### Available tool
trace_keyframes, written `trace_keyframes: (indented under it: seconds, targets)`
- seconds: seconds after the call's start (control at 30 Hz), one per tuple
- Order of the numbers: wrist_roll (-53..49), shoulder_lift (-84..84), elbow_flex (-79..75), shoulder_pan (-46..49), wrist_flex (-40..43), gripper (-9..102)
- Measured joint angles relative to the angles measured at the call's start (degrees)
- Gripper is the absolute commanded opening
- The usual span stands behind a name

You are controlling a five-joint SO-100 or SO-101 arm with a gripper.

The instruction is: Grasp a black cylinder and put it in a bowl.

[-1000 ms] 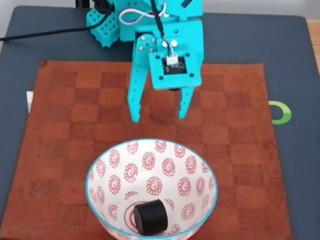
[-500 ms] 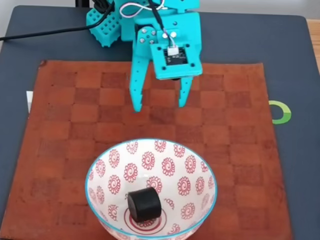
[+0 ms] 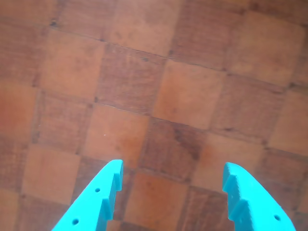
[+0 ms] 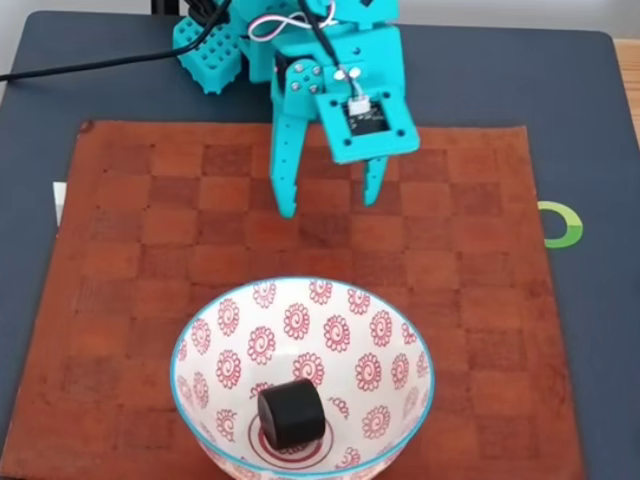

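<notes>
The black cylinder (image 4: 291,412) lies on its side at the bottom of the bowl (image 4: 240,310), a white one with red spiral flowers and a light-blue rim, near the front edge of the fixed view. My teal gripper (image 4: 331,205) hangs open above the checkered mat, well behind the bowl, with nothing between its fingers. In the wrist view the gripper (image 3: 173,177) enters from the bottom edge, both fingertips spread wide over bare mat squares.
A brown checkered leather mat (image 4: 140,250) covers a dark table top (image 4: 580,120). A green ring mark (image 4: 566,225) sits at the right. A black cable (image 4: 90,65) runs along the back left to the arm's base.
The gripper has drawn back and upward, away from the bowl, staying open. The black cylinder has rolled a little inside the bowl and settled near its centre.
</notes>
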Motion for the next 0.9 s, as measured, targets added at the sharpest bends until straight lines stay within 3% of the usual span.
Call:
trace_keyframes:
  seconds: [0.9]
  targets:
    - [0.5,46.5,13.4,-3.2,0.0,26]
